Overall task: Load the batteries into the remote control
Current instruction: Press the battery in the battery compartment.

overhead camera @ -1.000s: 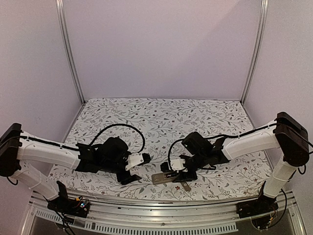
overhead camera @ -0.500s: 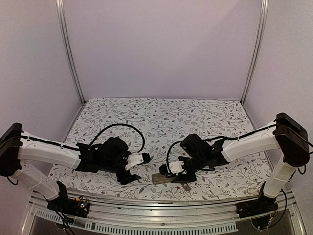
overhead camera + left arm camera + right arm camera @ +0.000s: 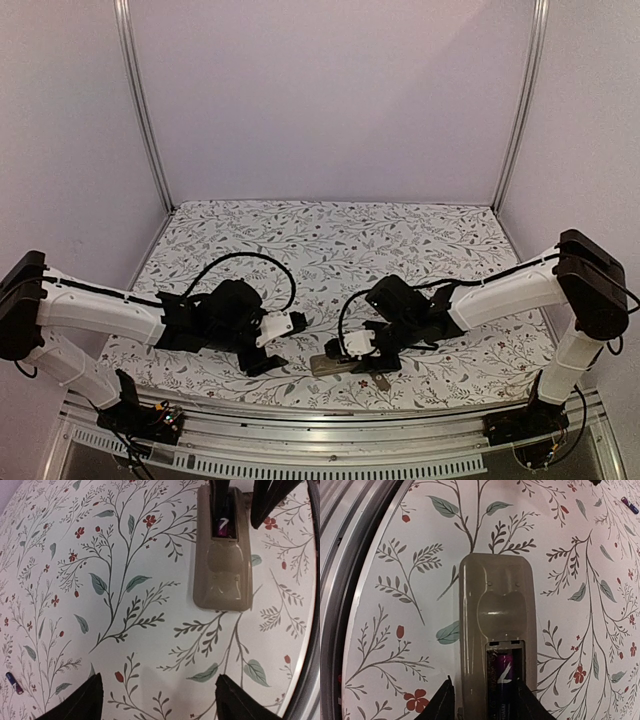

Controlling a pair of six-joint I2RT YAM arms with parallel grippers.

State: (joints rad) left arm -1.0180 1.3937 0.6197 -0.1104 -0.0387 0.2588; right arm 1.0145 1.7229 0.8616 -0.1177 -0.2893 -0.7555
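The remote control point(image 3: 335, 364) lies back-up near the table's front edge, tan-grey, its battery recess open. One dark purple battery point(image 3: 502, 680) lies in the recess; it also shows in the left wrist view point(image 3: 223, 526). My right gripper point(image 3: 485, 692) is low over the recess end, partly open and closing. One finger point(image 3: 439, 702) is beside the remote point(image 3: 497, 610) and the other is at the recess's far edge. The second battery point(image 3: 13, 683) lies loose on the cloth, also seen in the right wrist view point(image 3: 629, 505). My left gripper point(image 3: 157, 692) is open and empty, left of the remote point(image 3: 222, 575).
A small flat grey cover piece point(image 3: 382, 381) lies just right of the remote by the front edge. The metal table rail point(image 3: 340, 555) runs close along the remote's side. The flowered cloth point(image 3: 330, 240) covers the table.
My right gripper has come down slightly while closing. The left arm has not moved.
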